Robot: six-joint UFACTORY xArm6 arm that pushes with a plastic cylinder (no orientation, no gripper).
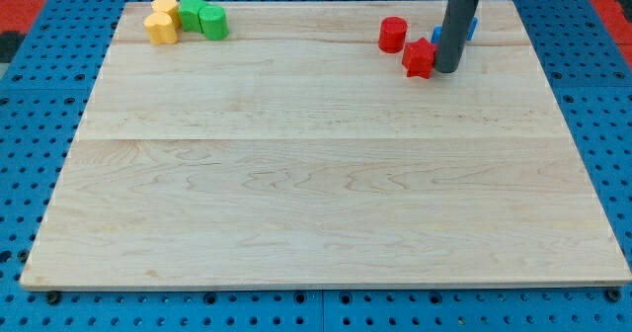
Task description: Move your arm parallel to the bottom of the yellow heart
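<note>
The yellow heart (160, 28) lies at the board's top left, with a second yellow block (166, 7) just above it. A green star-like block (190, 12) and a green cylinder (212, 21) sit to their right, all bunched together. My tip (446, 70) is far off at the view's top right, touching the right side of a red star-shaped block (418, 58). A red cylinder (393, 35) stands left of it. A blue block (466, 30) is mostly hidden behind the rod.
The wooden board (326, 194) lies on a blue pegboard surface (30, 105). Red matting shows at the view's top corners.
</note>
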